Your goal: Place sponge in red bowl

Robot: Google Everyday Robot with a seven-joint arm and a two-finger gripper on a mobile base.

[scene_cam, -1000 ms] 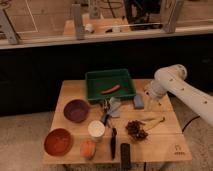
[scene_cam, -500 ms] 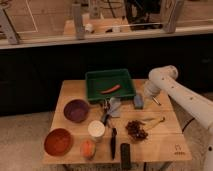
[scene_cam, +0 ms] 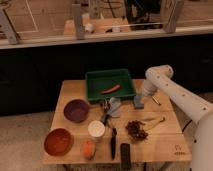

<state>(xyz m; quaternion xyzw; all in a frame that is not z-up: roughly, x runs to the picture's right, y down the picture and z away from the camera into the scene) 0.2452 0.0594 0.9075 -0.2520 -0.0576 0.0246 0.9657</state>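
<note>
- One red bowl [scene_cam: 59, 141] waits empty at the table's [scene_cam: 165, 142] front-left corner.
- Sponge [scene_cam: 138, 103] lies by the green tray's [scene_cam: 97, 81] front-right corner, well apart from that bowl; its long axis seems to run front to back, though uncertainly.
- Gripper [scene_cam: 140, 96] has swung in from the right and now sits over the sponge, so pickup looks near; whether it is spread or clamped cannot be told.

You are looking at a pale wooden worktop [scene_cam: 165, 145]. The sponge [scene_cam: 138, 103] is showing blue-grey, the red bowl [scene_cam: 58, 141] reddish-orange, the second bowl [scene_cam: 76, 110] purple, the tray [scene_cam: 97, 80] green, the cloth [scene_cam: 115, 107] grey-blue. The end effector [scene_cam: 139, 98] of the white arm [scene_cam: 177, 97] is sitting right at the sponge, beside the tray.
</note>
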